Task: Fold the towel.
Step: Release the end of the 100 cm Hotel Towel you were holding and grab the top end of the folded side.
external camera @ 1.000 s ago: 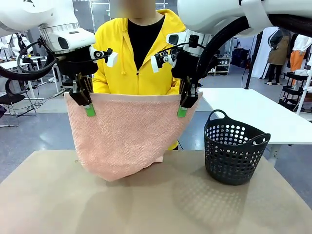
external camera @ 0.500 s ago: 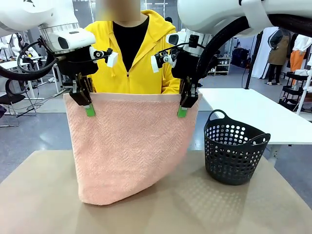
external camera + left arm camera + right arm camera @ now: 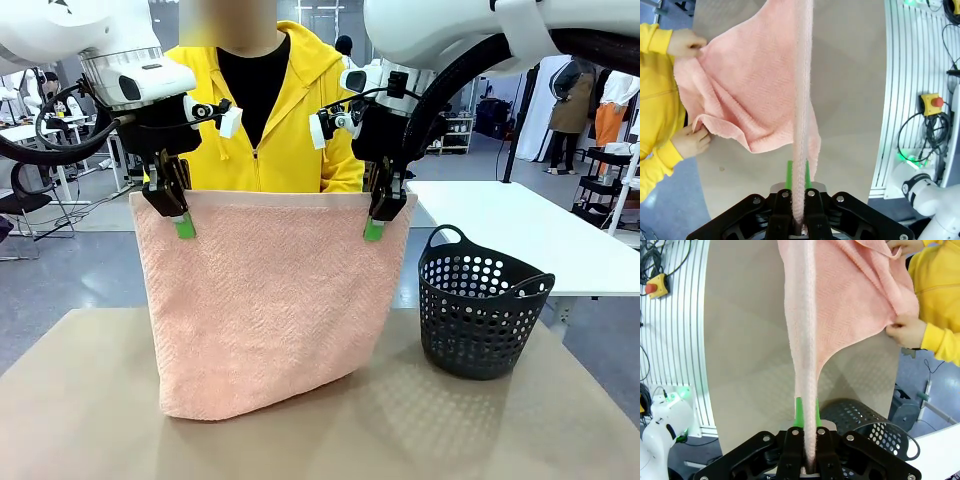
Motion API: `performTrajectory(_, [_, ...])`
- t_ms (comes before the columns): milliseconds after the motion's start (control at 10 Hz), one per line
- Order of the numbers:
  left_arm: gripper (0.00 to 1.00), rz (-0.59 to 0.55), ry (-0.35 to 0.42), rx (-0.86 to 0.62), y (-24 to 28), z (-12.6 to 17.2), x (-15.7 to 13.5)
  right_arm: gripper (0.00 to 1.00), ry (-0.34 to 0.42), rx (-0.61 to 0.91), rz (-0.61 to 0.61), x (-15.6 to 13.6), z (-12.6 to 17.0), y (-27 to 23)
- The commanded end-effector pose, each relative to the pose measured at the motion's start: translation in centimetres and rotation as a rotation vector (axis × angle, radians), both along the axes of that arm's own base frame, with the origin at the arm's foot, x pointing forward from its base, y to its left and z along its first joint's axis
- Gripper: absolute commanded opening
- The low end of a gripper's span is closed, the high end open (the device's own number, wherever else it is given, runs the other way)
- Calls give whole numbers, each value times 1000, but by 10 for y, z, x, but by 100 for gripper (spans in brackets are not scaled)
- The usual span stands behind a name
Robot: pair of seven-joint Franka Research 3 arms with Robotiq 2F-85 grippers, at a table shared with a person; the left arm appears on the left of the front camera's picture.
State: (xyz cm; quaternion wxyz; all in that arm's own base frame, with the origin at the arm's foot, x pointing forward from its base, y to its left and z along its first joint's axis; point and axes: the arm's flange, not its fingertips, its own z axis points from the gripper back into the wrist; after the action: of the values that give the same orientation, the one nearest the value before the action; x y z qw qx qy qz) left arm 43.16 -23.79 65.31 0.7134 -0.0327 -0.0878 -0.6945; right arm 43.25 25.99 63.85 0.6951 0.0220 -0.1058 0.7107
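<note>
Here, the left fingers (image 3: pixel 184 226) and right fingers (image 3: pixel 373 229) are each clamped tight on a top corner of the towel (image 3: pixel 265 300), green pads pinching its upper hem. The salmon-pink cloth hangs between them as a broad sheet over the desk (image 3: pixel 470 430). Its lower edge appears to rest on the surface, though that is hard to read from the front. In the wrist views a person in a yellow hoodie (image 3: pixel 290 150) grips the cloth's far corners, one hand (image 3: pixel 687 44) on each. A dark perforated basket (image 3: pixel 480 315) stands on the desk, apart from the towel, toward the robot's right.
</note>
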Motion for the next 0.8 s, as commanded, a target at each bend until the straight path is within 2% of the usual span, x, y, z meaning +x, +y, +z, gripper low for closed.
performTrajectory(0, [0,-5,-6,-2,-1,3,2,0,-2,-10,0,0,0,-1])
performTrajectory(700, [0,-5,-6,-2,-1,3,2,0,-2,-10,0,0,0,-1])
